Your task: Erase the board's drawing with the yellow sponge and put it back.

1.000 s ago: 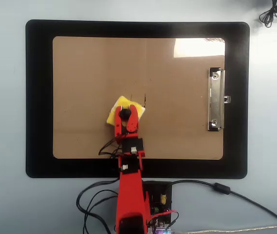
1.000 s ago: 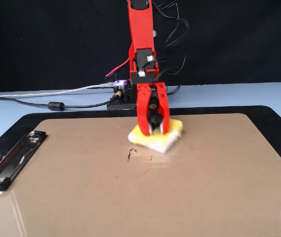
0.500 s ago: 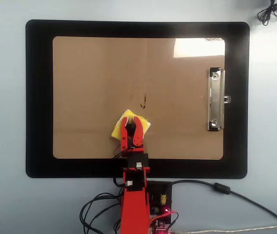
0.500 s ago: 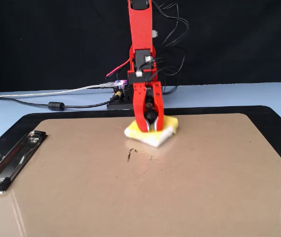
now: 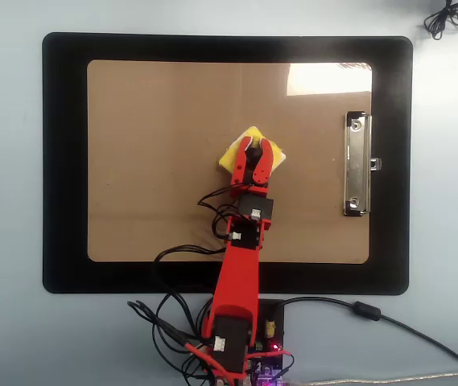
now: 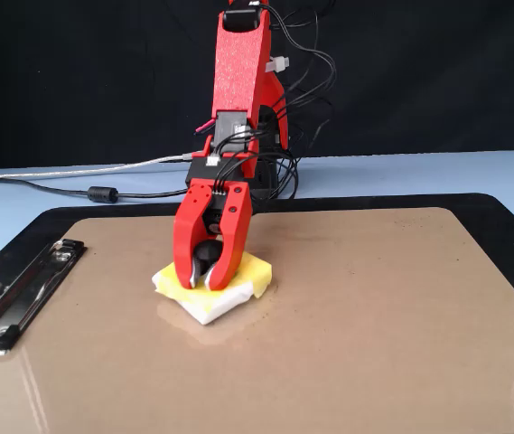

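The brown board (image 5: 156, 161) lies on a black mat, its silver clip (image 5: 357, 165) at the right in the overhead view and at the left in the fixed view (image 6: 22, 294). The yellow sponge (image 5: 233, 153) rests flat on the middle of the board; it also shows in the fixed view (image 6: 255, 268). My red gripper (image 5: 257, 149) reaches down onto it, jaws closed around its black knob (image 6: 206, 255). In the fixed view the gripper (image 6: 200, 282) presses the sponge onto the board (image 6: 374, 316). No drawing shows; any mark under the sponge is hidden.
The black mat (image 5: 63, 161) frames the board on a pale blue table. Cables (image 5: 180, 322) trail by the arm's base at the near edge in the overhead view. A loose black cable (image 5: 447, 16) lies at the top right corner.
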{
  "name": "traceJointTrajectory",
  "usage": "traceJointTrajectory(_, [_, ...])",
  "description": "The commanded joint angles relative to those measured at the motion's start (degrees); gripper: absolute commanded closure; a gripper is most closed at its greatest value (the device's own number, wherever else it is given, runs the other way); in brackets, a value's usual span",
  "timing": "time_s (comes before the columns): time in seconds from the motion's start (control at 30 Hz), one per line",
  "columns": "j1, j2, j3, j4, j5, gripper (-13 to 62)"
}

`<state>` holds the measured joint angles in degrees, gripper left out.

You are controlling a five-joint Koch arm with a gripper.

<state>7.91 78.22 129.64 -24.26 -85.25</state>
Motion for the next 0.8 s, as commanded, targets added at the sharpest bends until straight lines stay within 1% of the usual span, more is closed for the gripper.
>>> traceJointTrajectory(0.0, [0.09, 5.71, 7.38, -1.85, 0.35, 57.6])
traceJointTrajectory(0.13, [-0.26, 18.98, 22.85, -4.75, 0.44, 57.6])
traceJointTrajectory(0.23, [-1.41, 24.17, 25.40, -4.31, 0.35, 57.6])
traceJointTrajectory(0.3, [-3.87, 21.71, 24.08, -4.83, 0.09, 57.6])
traceJointTrajectory(0.37, [-6.50, 13.71, 16.87, -4.83, -0.18, 57.6])
traceJointTrajectory(0.53, [-6.86, -4.92, -0.70, -6.68, -0.18, 57.6])
traceJointTrajectory(0.57, [-6.94, -7.12, -2.37, -6.94, -0.18, 57.6])
traceJointTrajectory(0.6, [-6.86, -8.26, -2.99, -7.38, -0.18, 57.6])
traceJointTrajectory(0.67, [-6.59, -6.86, -1.14, -7.65, -0.18, 57.6])
traceJointTrajectory(0.77, [-7.12, 2.20, 8.44, -8.00, -0.09, 57.6])
